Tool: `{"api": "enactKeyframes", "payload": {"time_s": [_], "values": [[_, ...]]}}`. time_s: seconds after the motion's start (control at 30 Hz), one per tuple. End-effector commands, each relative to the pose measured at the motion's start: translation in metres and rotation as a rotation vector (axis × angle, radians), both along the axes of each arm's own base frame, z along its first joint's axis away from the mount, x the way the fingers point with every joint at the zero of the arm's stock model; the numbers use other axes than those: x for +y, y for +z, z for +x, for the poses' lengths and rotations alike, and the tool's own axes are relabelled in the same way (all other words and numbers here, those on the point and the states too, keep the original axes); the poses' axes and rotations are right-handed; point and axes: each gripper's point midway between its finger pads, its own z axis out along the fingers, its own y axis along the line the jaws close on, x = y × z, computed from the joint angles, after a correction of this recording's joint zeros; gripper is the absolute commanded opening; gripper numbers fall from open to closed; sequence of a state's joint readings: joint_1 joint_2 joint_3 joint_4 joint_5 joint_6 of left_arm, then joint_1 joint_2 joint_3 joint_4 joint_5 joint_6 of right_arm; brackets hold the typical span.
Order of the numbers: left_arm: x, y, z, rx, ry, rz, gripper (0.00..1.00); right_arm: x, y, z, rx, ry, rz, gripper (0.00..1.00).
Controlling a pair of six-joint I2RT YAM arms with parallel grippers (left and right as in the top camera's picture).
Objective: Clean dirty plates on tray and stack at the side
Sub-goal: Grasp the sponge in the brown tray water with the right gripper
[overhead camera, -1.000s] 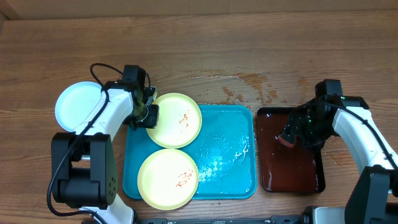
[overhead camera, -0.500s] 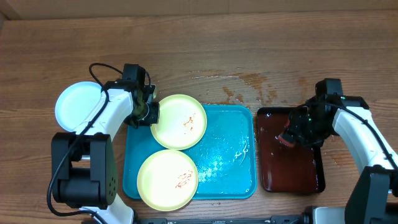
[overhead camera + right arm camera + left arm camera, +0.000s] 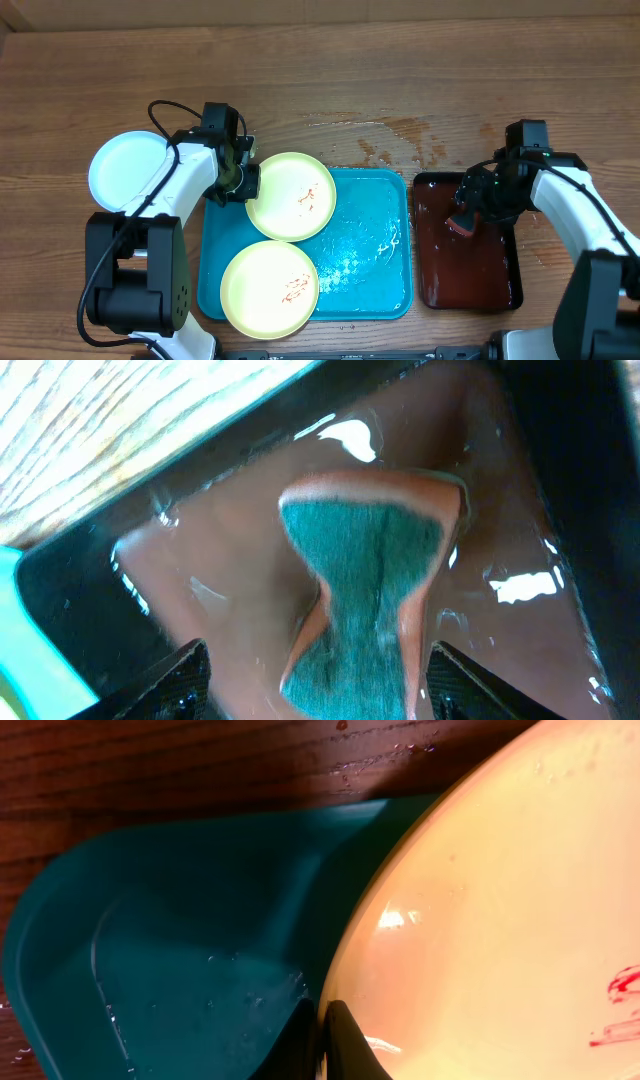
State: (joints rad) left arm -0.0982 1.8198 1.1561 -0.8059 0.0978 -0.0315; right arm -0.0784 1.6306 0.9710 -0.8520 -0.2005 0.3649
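far left on the counter (image 3: pixel 60 80) sits a pale blue plate (image 3: pixel 127 168), off the tray (image 3: pixel 365 250). next, l gripper (image 3: pixel 240 181) is clamped on the rim of the top yellow plate (image 3: pixel 291 195), over the tray's back-left corner. 2nd yellow plate (image 3: pixel 270 288) lies front-left on the tray; both w/ red smears. right: wet red tray (image 3: pixel 470 280), r gripper (image 3: pixel 468 212) spread wide around a sponge (image 3: pixel 370 590).

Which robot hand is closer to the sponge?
Right. The right gripper hangs open over the sponge in the dark red tray. The left gripper is far off, pinching the rim of a yellow plate.
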Motion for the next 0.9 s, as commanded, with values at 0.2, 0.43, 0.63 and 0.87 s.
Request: {"api": "enactKeyframes", "payload": {"time_s": [0.2, 0.43, 0.63, 0.87], "values": [[-0.007, -0.008, -0.004, 0.023, 0.0, -0.025, 0.04, -0.002, -0.017, 0.005, 0.023, -0.006, -0.01, 0.48], [-0.007, -0.008, -0.005, 0.027, 0.0, -0.026, 0.04, -0.002, -0.02, -0.002, 0.045, -0.006, -0.009, 0.04], [-0.008, -0.008, -0.005, 0.029, 0.0, -0.032, 0.04, -0.001, -0.032, -0.021, 0.105, -0.029, -0.006, 0.04], [-0.011, -0.008, -0.005, 0.03, -0.002, -0.05, 0.04, 0.001, -0.037, -0.028, 0.12, -0.028, -0.001, 0.12]]}}
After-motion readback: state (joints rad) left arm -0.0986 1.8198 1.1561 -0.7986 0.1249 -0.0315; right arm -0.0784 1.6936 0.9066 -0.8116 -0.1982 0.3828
